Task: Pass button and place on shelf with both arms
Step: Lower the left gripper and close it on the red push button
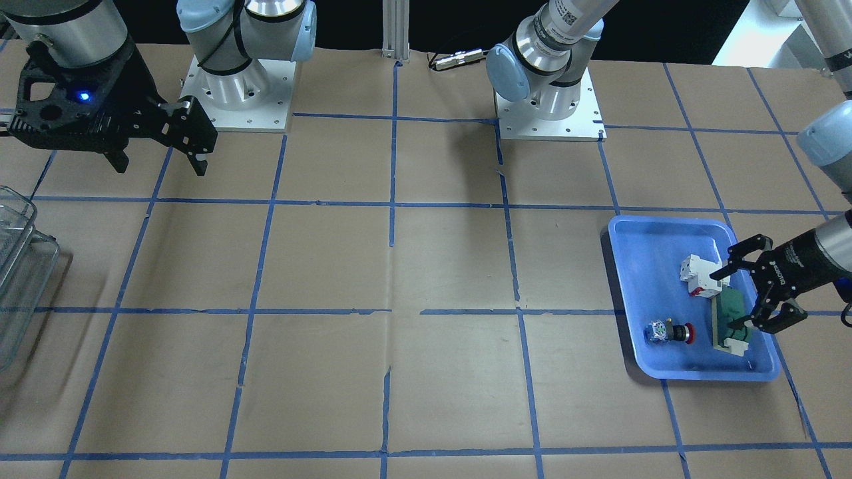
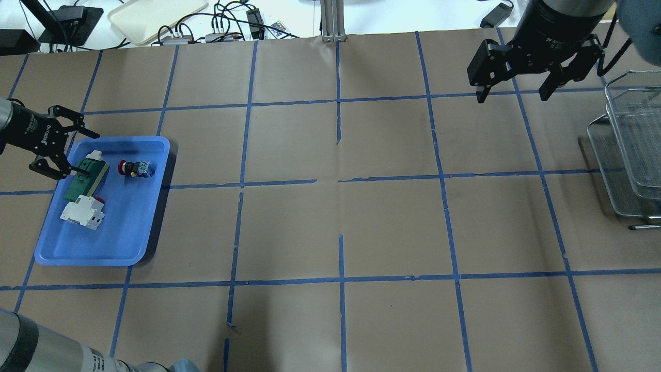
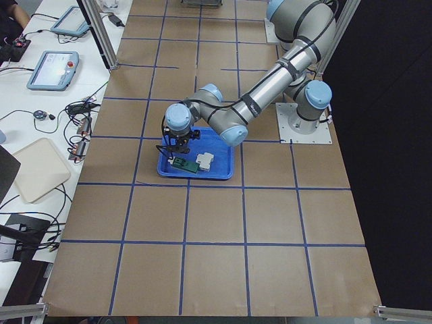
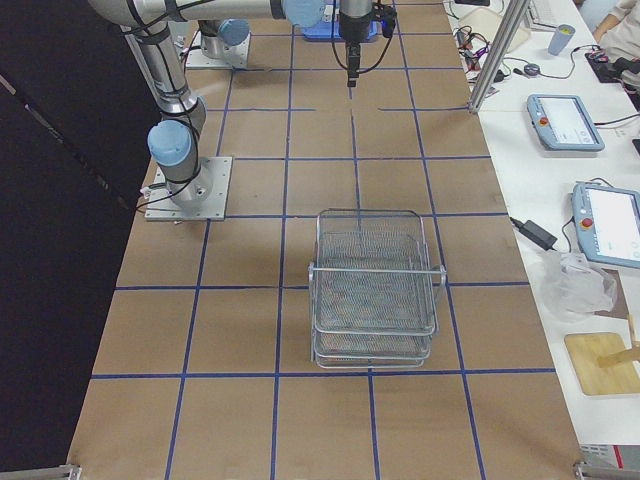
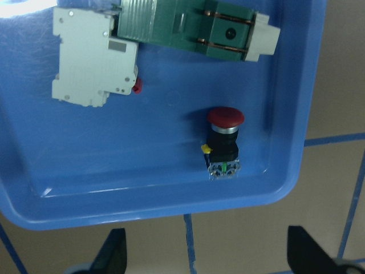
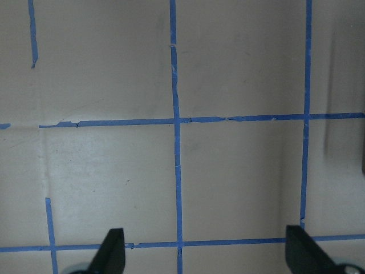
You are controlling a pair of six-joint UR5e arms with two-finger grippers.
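Note:
The button (image 1: 669, 331), with a red head, black collar and blue-white end, lies on its side in the blue tray (image 1: 649, 266). It also shows in the overhead view (image 2: 135, 168) and the left wrist view (image 5: 223, 142). My left gripper (image 1: 727, 299) is open and empty, over the tray's outer edge above the green part, apart from the button; it shows overhead too (image 2: 85, 152). My right gripper (image 2: 511, 97) is open and empty, high above bare table near the shelf. The shelf (image 2: 630, 150), a see-through tiered rack, stands at the table's right end (image 4: 375, 290).
A white-red breaker block (image 2: 82, 211) and a green flat part (image 2: 87, 178) lie in the tray beside the button. The table is brown paper with a blue tape grid. Both arm bases (image 1: 236, 86) stand at the robot's edge.

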